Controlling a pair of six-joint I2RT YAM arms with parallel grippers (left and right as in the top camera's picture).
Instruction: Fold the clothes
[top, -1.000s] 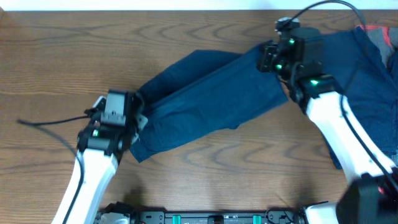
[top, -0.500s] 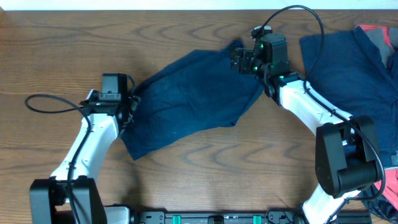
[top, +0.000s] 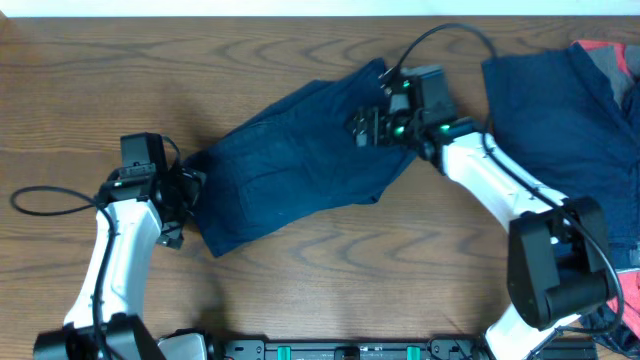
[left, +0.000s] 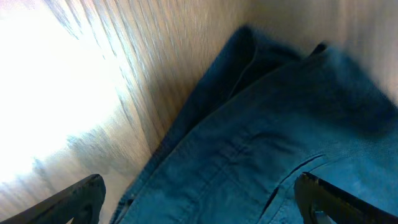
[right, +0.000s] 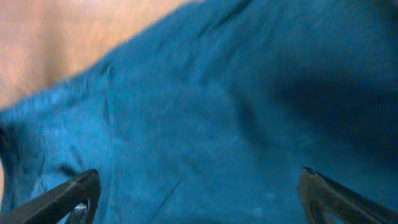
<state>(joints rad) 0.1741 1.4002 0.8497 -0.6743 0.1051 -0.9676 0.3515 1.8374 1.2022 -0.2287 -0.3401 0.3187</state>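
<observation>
A dark navy garment (top: 300, 160), one of the clothes, lies wrinkled and slantwise across the middle of the table, from lower left to upper right. At its lower-left end my left gripper (top: 187, 192) is open. In the left wrist view the cloth (left: 280, 137) with its seams fills the space between the wide-apart fingers (left: 81, 199), nothing pinched. My right gripper (top: 363, 125) hangs open over the garment's upper-right part. The right wrist view shows only blue cloth (right: 205, 106) beneath the spread fingers (right: 336, 199). A second navy garment (top: 545, 110) lies at the right.
A red and grey piece of cloth (top: 605, 55) lies at the far right corner beside the second garment. A black cable (top: 50, 195) loops over the wooden table (top: 300, 290) left of my left arm. The table's far edge runs along the top.
Both grippers have opened and let go of the garment, which was held stretched between them. The left arm drew back to the left; the right gripper moved left over the cloth.
</observation>
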